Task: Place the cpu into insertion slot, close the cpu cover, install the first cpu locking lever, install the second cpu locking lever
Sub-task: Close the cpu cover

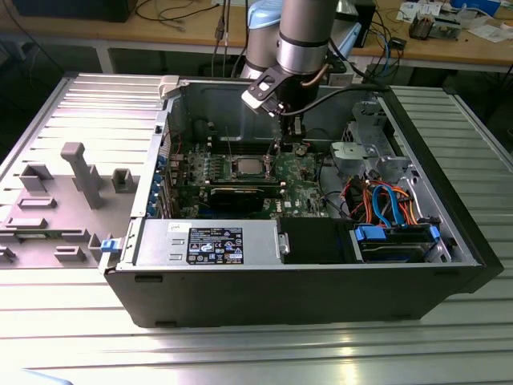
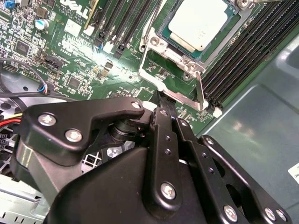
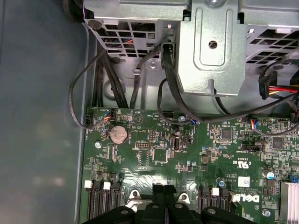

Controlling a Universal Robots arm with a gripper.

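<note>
The jaws look drawn together just short of the free edge of the cpu cover (image 2: 154,46), which is swung open just ahead of their tips, with the green motherboard (image 2: 70,60) showing through its window. Beyond the cover's hinged edge, the cpu (image 2: 198,21) lies flat in the insertion slot (image 2: 180,46). The cover is probably thin, stiff sheet metal, light and free to pivot. Its outer lip seems the best place to grip, clear of the fragile socket.

Even room light, soft shadows. 1 bright glare patch on motherboard (image 2: 100,60) in second wrist view; cpu (image 2: 198,23) top washed pale. Case (image 1: 216,100) interior dimmer in exterior view.
</note>
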